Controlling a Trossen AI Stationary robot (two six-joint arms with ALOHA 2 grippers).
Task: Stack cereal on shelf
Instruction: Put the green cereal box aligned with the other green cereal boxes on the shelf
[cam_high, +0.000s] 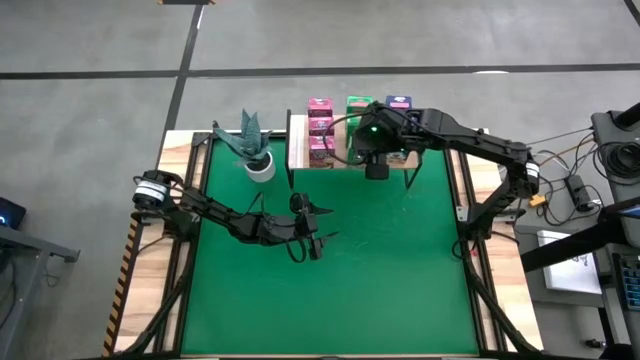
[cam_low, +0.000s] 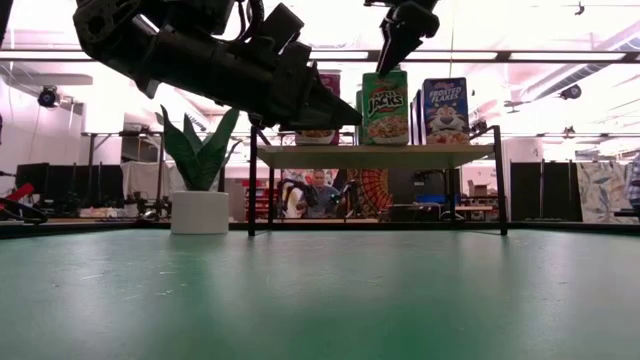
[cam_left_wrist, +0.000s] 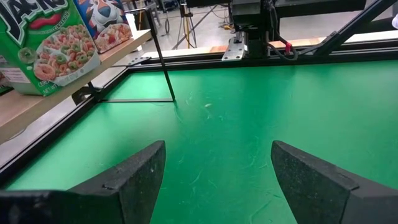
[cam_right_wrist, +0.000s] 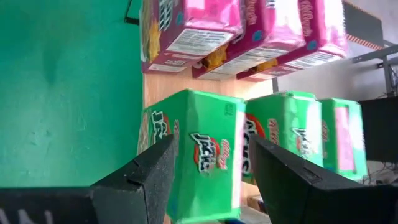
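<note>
While the right gripper (cam_right_wrist: 208, 177) straddles the front Apple Jacks box (cam_right_wrist: 196, 158) on the shelf (cam_high: 297, 140), jaws part-open and not gripping, it should lift straight off. The left gripper (cam_left_wrist: 217, 180) hangs part-open, empty, well before the shelf.

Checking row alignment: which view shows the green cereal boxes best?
Right wrist view: all three green boxes in a row. The low view and left wrist view show one front; the high view shows tops partly under the right arm.

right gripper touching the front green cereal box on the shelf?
Cannot tell. In the right wrist view the right gripper straddles the front green cereal box on the shelf; neither contact nor a gap is plain.
</note>
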